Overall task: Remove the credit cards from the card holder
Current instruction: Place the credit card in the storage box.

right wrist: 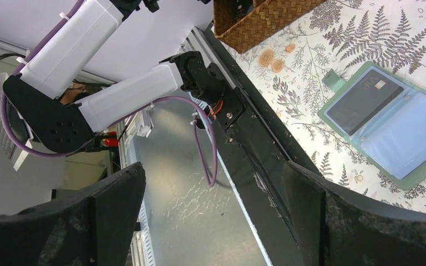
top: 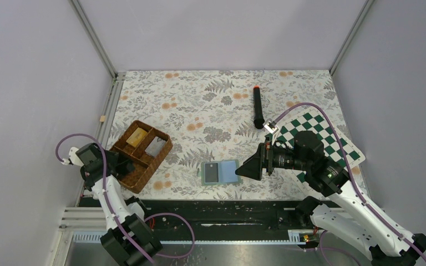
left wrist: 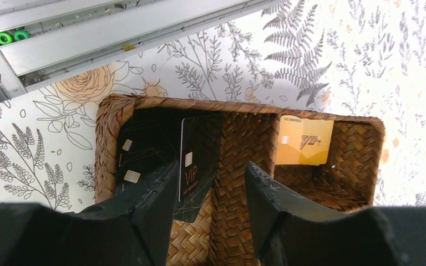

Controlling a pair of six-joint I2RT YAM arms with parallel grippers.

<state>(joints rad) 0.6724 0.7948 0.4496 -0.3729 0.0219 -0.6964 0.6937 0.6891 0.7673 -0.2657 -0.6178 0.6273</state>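
Credit cards (left wrist: 197,145): one dark card marked VIP lies right under the L gripper (left wrist: 211,166), whose jaws stand apart w/ nothing pinched btwn them. The card rests aslant in the large compartment of the wicker tray (left wrist: 238,108). The same compartment shows more dark card faces (left wrist: 130,160) w/ pale squares; can't tell how many. A gold card (left wrist: 304,141) lies flat in the tray's end compartment. The tray sits by the table's (top: 199,94) left edge, toward the near-left corner. The card holder (top: 230,172) lies spread open close to the near edge, approx midway along it, well apart from the tray. Another dark card (top: 212,173) sits in its left panel, and the right panel is pale blue. R gripper (right wrist: 213,166) hovers just right of the card holder, jaws wide, gripping nothing. Beyond it a green-and-white chessboard (top: 321,136) lies by the right edge. A black marker (top: 258,108) w/ a red tip lies toward the far edge, right of centre.
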